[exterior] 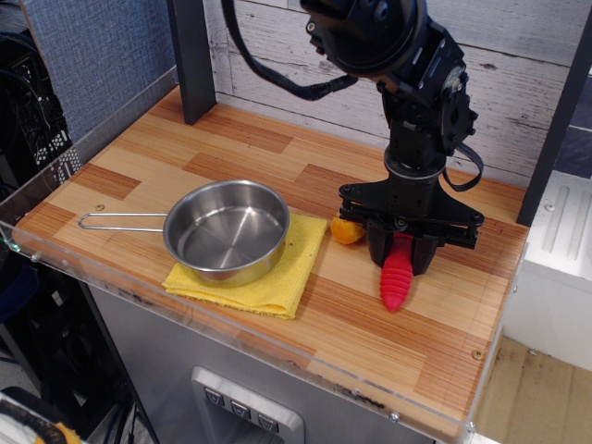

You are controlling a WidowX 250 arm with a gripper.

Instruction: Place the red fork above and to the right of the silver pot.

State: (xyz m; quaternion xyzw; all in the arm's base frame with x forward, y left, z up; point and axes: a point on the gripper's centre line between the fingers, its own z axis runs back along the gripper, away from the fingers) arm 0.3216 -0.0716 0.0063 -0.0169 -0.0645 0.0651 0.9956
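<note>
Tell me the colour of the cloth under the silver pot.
Yellow. The cloth under the silver pot shows clearly in the observation.image view.

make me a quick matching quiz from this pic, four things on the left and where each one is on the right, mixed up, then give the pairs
Things:
1. silver pot
2. red fork
3. yellow cloth
4. orange toy food

Places:
a. between the fingers of the gripper
b. spread flat under the pot
c. on the wood just right of the cloth, left of the gripper
d. sitting on the cloth, handle pointing left

Pairs: 1-d, 2-a, 3-b, 4-c
</note>
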